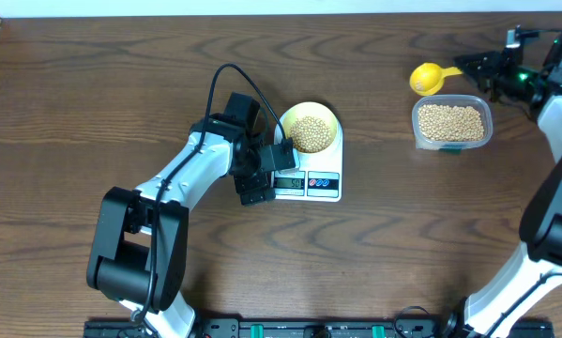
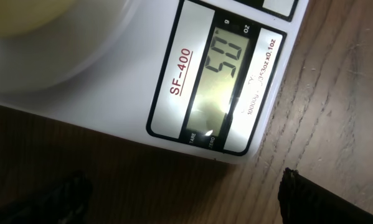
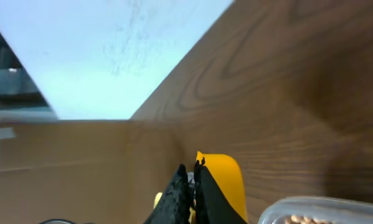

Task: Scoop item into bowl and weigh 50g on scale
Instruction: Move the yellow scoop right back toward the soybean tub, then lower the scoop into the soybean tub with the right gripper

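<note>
Bowl (image 1: pixel 329 120) of beans (image 1: pixel 309 133) rests on scale (image 1: pixel 322 185) beside spread left hand (image 1: pixel 266 176).

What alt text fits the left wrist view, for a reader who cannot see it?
Close view of a white scale whose display reads 50, on a wooden table. The open left hand shows dark fingertips at the bottom corners.

Bare tabletop (image 1: pixel 93 113) fills the left side and lower middle of the overhead frame. At centre the scale (image 1: pixel 323 184), bowl (image 1: pixel 310 127) on top, blocks the way, the left gripper (image 1: pixel 269 176) just beside its left edge. Upper right: tub (image 1: pixel 451 123) and scoop (image 1: pixel 429 77) stand close together.
</note>
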Robot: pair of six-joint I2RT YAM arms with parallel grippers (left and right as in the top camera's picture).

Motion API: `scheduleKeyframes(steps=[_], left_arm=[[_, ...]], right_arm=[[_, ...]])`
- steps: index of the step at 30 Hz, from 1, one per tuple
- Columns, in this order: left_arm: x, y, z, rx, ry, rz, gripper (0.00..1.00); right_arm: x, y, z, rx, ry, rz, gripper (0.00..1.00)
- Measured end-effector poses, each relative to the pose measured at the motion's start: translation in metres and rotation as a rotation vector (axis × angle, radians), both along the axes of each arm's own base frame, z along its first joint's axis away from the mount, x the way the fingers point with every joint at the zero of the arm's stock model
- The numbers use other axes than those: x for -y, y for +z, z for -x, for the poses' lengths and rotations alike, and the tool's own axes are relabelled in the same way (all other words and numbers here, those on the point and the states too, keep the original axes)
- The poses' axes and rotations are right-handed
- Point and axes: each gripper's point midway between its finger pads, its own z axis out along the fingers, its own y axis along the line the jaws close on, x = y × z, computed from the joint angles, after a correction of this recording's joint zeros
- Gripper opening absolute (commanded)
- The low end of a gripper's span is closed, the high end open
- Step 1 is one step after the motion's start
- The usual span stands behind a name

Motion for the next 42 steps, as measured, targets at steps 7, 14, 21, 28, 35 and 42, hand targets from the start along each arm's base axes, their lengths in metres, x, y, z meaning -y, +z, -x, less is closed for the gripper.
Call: scheduleKeyframes(steps=[7, 14, 21, 28, 35, 42], left_arm=[[0.0, 0.0, 0.0, 0.0, 0.0, 0.0, 0.98], [0.0, 0.0, 0.0, 0.0, 0.0, 0.0, 0.98], [0.0, 0.0, 0.0, 0.0, 0.0, 0.0, 0.98], [0.0, 0.0, 0.0, 0.0, 0.0, 0.0, 0.98], [0.0, 0.0, 0.0, 0.0, 0.0, 0.0, 0.98], [0.0, 0.0, 0.0, 0.0, 0.0, 0.0, 0.98]], right_arm=[[0.0, 0.026, 0.026, 0.009, 0.003, 0.144, 0.08], [0.01, -0.016, 0.05, -0.127, 0.021, 0.305, 0.09], [0.032, -0.036, 0.054, -0.178, -0.019, 0.488, 0.07], [0.019, -0.046, 0.049, -0.187, 0.012, 0.646, 0.1], [-0.002, -0.053, 0.044, -0.189, 0.045, 0.785, 0.11], [0.002, -0.054, 0.039, -0.182, 0.022, 0.855, 0.09]])
